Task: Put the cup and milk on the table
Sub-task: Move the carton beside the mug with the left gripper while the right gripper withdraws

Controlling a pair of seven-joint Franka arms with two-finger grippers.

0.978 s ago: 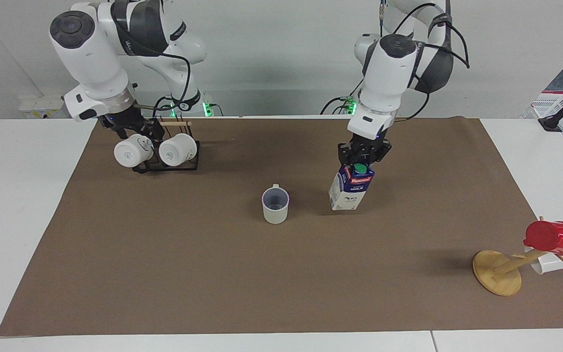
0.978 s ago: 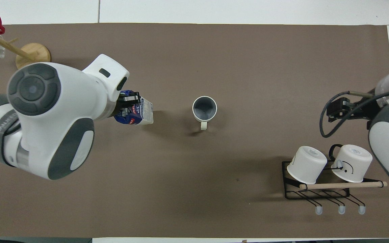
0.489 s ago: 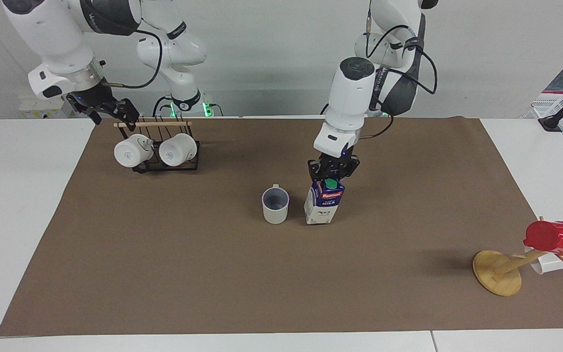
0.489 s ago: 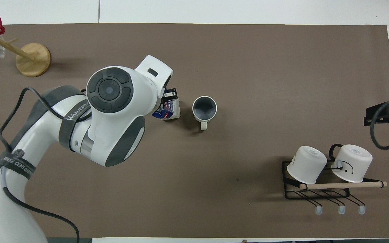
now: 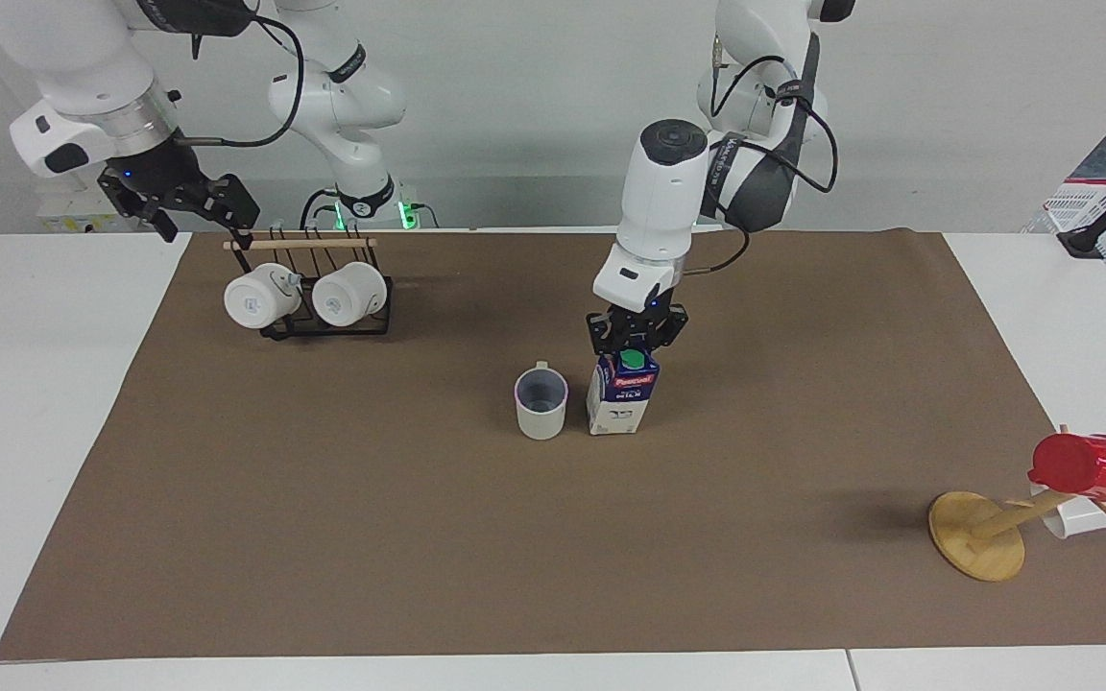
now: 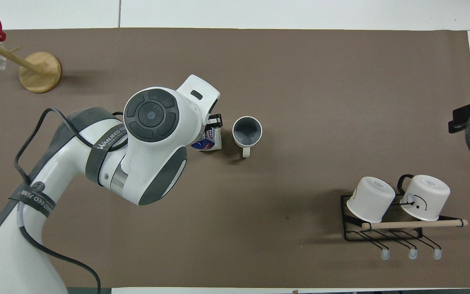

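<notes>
The pale-grey cup [image 5: 540, 405] stands upright on the brown sheet [image 5: 419, 557] of the table at mid-table, handle toward the robots. It also shows in the overhead view [image 6: 247, 132]. The milk [image 5: 622, 398] stands upright right beside it, toward the left arm's end, its base down at the sheet. My left gripper [image 5: 637, 338] is opening around the carton's gable top from above. In the overhead view the arm hides most of the milk [image 6: 209, 141]. My right gripper [image 5: 196, 213] is open and empty, raised over the table's edge beside the mug rack.
A black wire rack [image 5: 327, 326] with two glossy white mugs [image 5: 349, 294] stands near the robots at the right arm's end. A wooden mug tree [image 5: 977, 535] holding a red cup [image 5: 1088, 467] stands at the left arm's end, far from the robots.
My left gripper carried the milk toward the cup and lowered it to the sheet. My right gripper rose and drew away from the rack toward the table's edge.
</notes>
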